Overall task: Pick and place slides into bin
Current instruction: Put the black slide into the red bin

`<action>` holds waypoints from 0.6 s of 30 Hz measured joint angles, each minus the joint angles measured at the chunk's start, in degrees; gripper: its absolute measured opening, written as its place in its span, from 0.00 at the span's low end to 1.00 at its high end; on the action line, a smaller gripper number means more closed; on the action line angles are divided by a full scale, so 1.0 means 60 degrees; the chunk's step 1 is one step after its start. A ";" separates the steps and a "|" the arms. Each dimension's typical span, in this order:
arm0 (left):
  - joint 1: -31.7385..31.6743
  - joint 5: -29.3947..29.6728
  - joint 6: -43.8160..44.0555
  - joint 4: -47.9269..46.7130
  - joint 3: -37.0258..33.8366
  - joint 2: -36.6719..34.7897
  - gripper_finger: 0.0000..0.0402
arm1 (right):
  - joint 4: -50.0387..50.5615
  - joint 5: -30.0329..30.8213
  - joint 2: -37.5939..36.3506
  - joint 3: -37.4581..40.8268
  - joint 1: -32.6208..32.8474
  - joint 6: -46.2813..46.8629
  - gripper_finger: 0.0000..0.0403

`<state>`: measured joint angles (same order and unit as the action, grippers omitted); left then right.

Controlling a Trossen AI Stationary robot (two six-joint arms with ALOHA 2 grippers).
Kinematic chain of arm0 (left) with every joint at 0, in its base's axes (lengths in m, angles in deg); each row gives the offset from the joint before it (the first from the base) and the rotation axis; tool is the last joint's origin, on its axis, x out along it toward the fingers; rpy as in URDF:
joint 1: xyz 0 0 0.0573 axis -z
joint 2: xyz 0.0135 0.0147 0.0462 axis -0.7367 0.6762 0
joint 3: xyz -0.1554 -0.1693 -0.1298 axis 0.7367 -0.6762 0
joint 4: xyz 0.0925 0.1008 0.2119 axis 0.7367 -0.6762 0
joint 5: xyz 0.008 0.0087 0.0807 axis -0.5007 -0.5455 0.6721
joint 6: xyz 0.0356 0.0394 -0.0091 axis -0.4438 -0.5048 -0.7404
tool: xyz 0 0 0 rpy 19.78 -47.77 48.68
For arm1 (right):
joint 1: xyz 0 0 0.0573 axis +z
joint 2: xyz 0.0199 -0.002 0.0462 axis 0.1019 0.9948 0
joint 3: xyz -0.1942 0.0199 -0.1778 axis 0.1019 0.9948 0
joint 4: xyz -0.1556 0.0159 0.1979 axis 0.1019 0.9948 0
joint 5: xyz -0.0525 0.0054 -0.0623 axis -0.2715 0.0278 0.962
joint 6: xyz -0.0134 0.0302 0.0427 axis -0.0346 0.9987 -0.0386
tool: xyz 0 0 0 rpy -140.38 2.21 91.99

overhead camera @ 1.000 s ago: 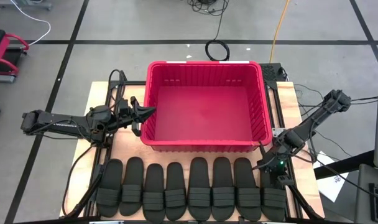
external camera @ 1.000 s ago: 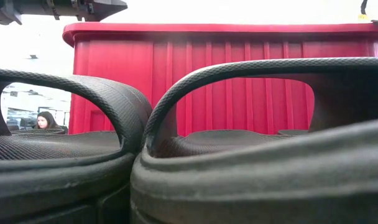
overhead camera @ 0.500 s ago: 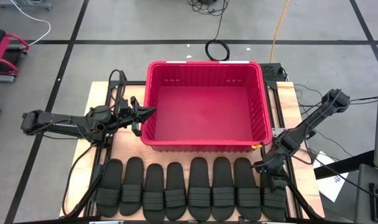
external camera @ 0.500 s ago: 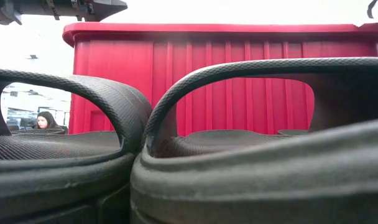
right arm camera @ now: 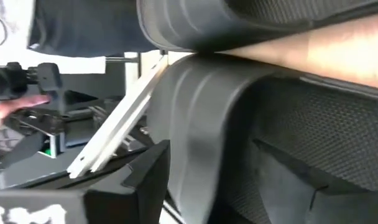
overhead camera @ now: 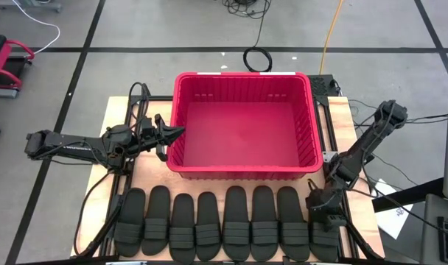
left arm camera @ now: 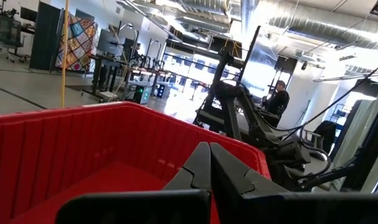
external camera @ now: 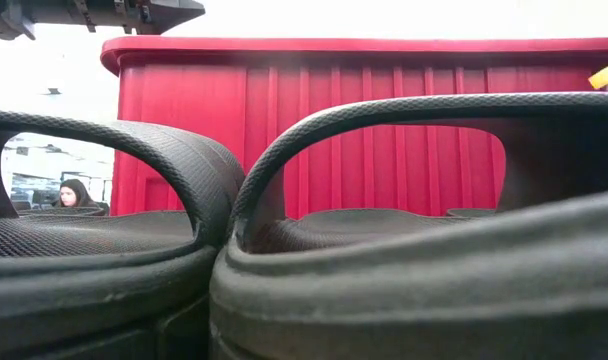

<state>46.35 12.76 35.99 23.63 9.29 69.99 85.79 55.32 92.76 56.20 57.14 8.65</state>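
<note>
Eight black slides (overhead camera: 224, 224) lie sole-down in a row along the table's near edge; two fill the low view (external camera: 414, 280). The red bin (overhead camera: 242, 168) stands behind them, with nothing in it. My right gripper (overhead camera: 320, 205) is open, low at the strap of the rightmost slide (overhead camera: 325, 230). In the right wrist view its fingers (right arm camera: 145, 177) stand on either side of that slide's strap. My left gripper (overhead camera: 172, 134) is shut and empty, level at the bin's left rim, also in the left wrist view (left arm camera: 209, 155). My right gripper has its open fingers on either side of the rightmost slide's strap (right arm camera: 201, 143), coming from above and the far side. I cannot tell whether they touch it. The slide lies flat on the table.
The table's metal frame rail (overhead camera: 343, 221) runs close beside the rightmost slide. Bare wood (overhead camera: 147, 173) lies between the bin and the slide row. A person sits far off beyond the table (external camera: 76, 193); another shows in the left wrist view (left arm camera: 277, 96).
My right gripper has gone down and toward the table's near edge, to the rightmost slide's strap. The slides and the bin have not moved.
</note>
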 joint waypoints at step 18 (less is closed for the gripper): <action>0.0000 0.0000 -0.0015 -0.0217 0.0000 0.0003 0.00 | -0.2471 0.0411 0.1819 -0.0004 0.0291 -0.0249 0.50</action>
<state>46.35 12.76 35.90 22.33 9.29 70.01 70.97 57.79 103.67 56.18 58.89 7.15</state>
